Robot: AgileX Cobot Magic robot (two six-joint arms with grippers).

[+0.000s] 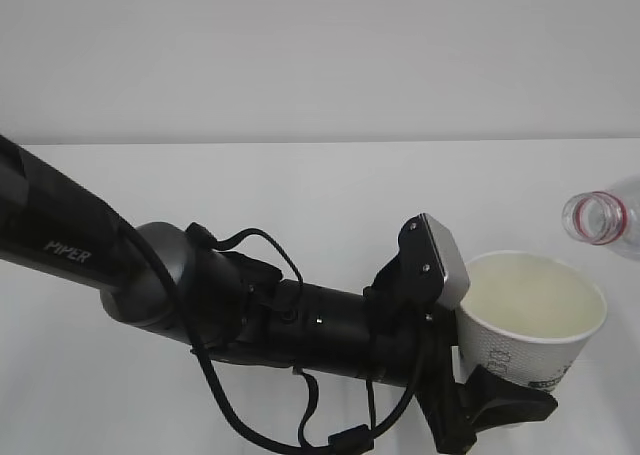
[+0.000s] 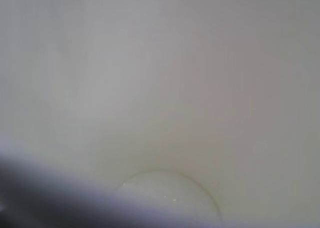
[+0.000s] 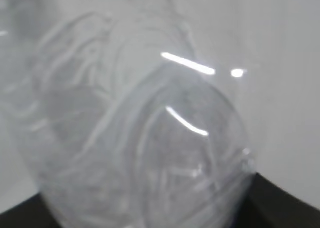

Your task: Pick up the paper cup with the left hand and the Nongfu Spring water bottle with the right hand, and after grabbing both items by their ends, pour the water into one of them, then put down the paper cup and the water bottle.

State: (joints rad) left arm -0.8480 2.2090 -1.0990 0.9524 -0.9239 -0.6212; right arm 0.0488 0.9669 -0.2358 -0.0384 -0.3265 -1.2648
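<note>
Cup held low in the left tool, bottle mouth tipped toward it from the right.

Nearest the exterior camera, the left tool (image 1: 478, 400) grips the paper cup (image 1: 528, 320) near its base, upright above the white table (image 1: 300, 195); thin paper looks light and easily crushed, so a gentle hold low down suits it. Just beyond, the Nongfu Spring water bottle (image 1: 605, 217) hangs uncapped beside the rim; its ribbed plastic fills the right wrist view, likely slick and springy, apparently gripped at its far end by the unseen right tool.
</note>
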